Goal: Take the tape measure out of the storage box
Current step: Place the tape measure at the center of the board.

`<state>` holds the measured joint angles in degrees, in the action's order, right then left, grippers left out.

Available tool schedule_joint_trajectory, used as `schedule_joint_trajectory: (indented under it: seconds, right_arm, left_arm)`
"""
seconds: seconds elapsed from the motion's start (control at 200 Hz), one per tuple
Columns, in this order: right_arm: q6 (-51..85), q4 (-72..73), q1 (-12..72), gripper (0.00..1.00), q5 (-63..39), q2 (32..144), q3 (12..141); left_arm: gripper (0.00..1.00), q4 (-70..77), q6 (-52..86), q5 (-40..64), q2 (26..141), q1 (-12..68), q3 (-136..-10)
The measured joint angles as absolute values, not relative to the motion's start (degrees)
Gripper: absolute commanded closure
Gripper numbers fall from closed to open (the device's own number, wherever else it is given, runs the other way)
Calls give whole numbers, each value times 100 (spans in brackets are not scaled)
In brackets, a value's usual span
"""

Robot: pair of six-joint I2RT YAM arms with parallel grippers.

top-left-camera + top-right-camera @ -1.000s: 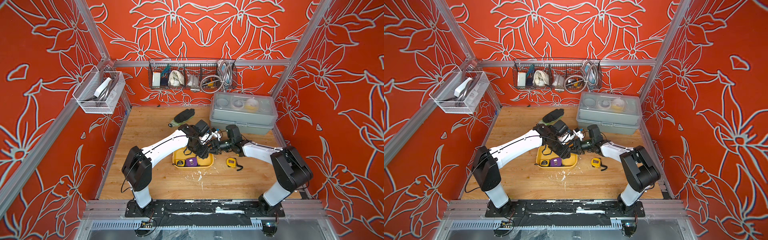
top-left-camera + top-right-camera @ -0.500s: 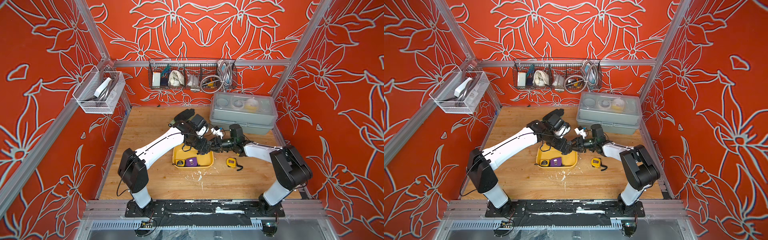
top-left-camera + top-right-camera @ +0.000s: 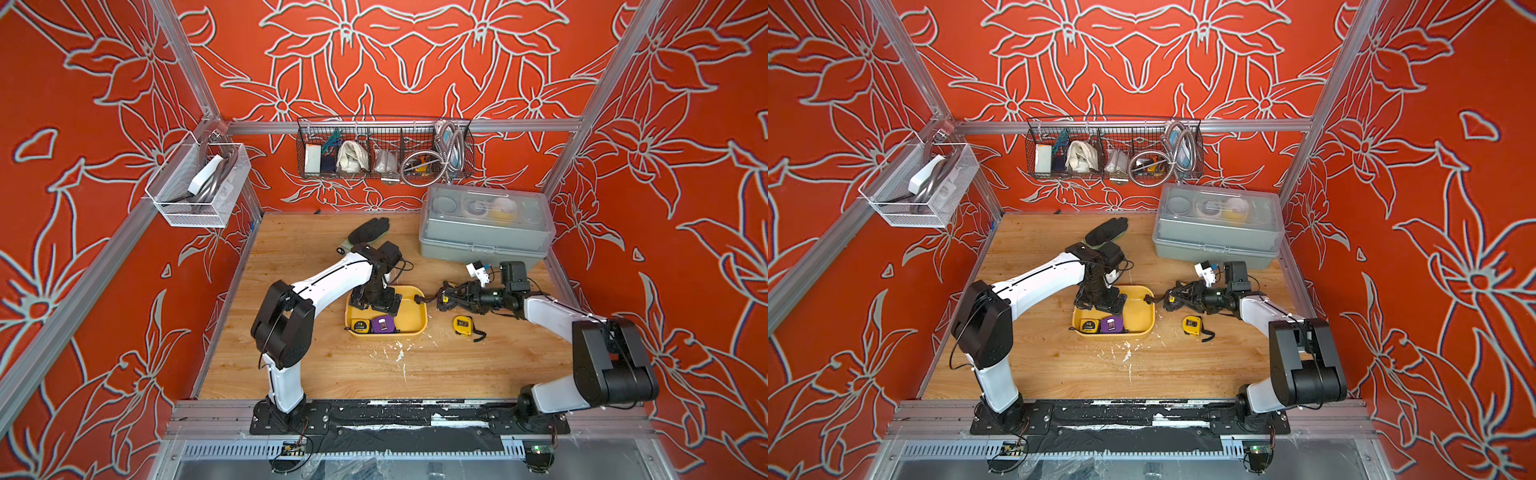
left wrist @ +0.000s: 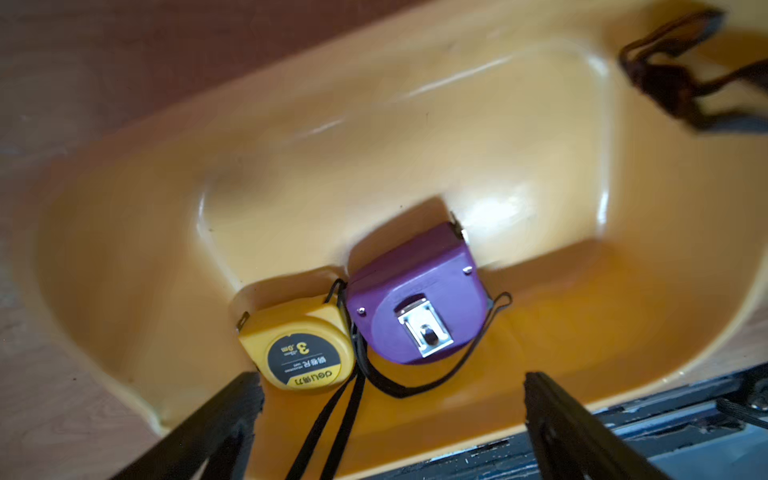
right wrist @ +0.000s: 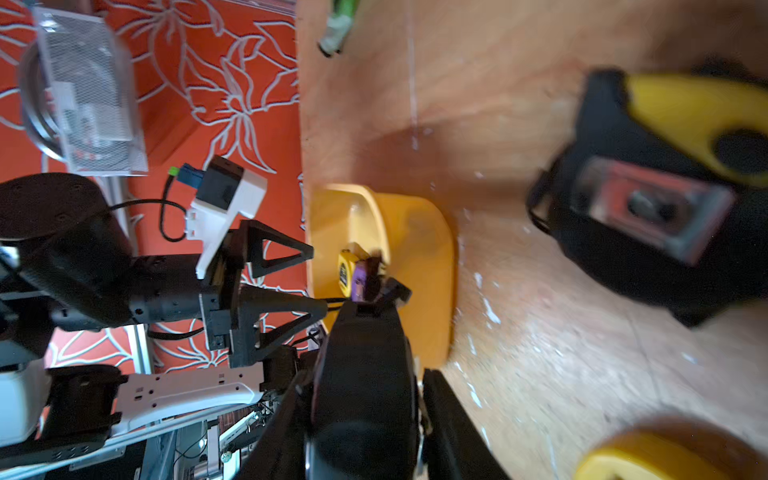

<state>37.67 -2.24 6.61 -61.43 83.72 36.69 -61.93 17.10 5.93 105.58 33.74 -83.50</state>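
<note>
Left arm has swung back from the right one since a second ago; we see the left gripper (image 4: pixel 392 382) spread wide and empty over the storage box (image 3: pixel 409 318). Meanwhile the right gripper (image 3: pixel 441 300) clamps a black tape measure (image 5: pixel 361 365) just outside the box's right rim, its strap (image 3: pixel 417 298) drooping over that rim. We count a yellow tape measure (image 3: pixel 360 325) and a purple tape measure (image 3: pixel 383 324) touching in the box's front-left corner, and a loose yellow tape measure (image 3: pixel 462 325) on the table (image 3: pixel 332 365) to the right.
</note>
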Motion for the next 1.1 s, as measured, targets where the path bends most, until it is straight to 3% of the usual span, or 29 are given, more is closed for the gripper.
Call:
schedule_joint_trajectory:
  seconds: [0.516, 1.101]
  right_arm:
    - [2749, -891, 978, 77, -5166, 9000, 3699]
    - [2128, -1772, 399, 74, -4451, 8792, 3975]
  left_arm:
    - [0, -6156, 1743, 799, 11006, 3428, -8309]
    - [0, -6125, 1741, 906, 11354, 3520, -8442]
